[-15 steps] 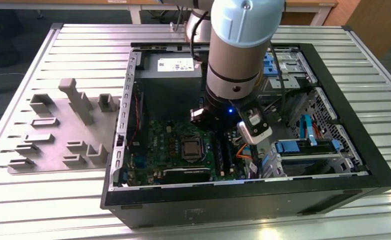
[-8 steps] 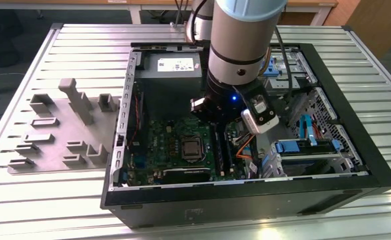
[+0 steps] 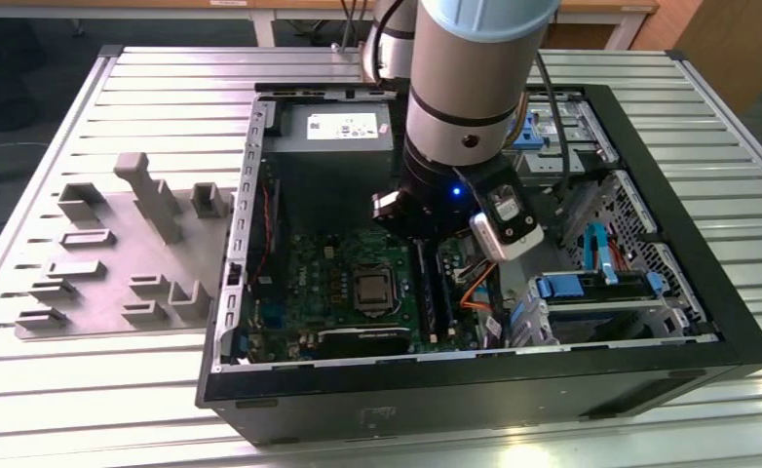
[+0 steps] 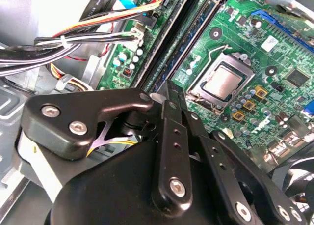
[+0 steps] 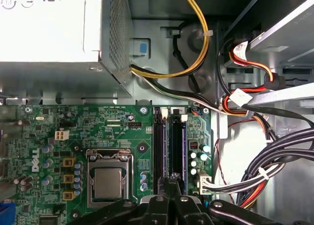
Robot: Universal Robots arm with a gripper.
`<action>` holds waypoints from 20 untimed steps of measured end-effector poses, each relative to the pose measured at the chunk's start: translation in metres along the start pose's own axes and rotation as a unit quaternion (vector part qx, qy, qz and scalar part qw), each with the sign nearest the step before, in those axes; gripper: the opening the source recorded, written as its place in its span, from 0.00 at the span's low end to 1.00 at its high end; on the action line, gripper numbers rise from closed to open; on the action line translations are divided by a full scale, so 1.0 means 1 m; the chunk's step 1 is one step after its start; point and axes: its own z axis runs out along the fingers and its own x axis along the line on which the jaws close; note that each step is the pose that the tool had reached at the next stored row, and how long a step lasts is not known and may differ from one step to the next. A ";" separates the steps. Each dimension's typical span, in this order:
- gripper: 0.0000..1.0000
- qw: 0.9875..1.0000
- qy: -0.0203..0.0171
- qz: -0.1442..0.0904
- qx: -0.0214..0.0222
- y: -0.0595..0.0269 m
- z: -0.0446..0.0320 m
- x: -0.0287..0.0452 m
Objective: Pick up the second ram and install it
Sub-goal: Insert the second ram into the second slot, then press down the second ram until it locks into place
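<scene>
Both wrist views show the gripper (image 5: 171, 183) pressed together above the motherboard's (image 5: 117, 131) memory slots (image 5: 169, 146).

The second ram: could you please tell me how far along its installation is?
Done: a slim stick, apparently the second ram, stands in a memory slot on the motherboard beside another filled slot. In hand: the end effector is shut and sits low over that slot's end, inside the computer case. Left: I cannot tell whether the stick is fully seated.
</scene>
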 end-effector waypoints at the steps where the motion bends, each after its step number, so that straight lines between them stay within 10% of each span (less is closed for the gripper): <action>1: 0.11 1.000 0.000 0.000 0.000 0.0000 0.0000 0.0000; 20: 0.11 1.000 0.000 0.000 0.000 0.0045 0.0004 0.0001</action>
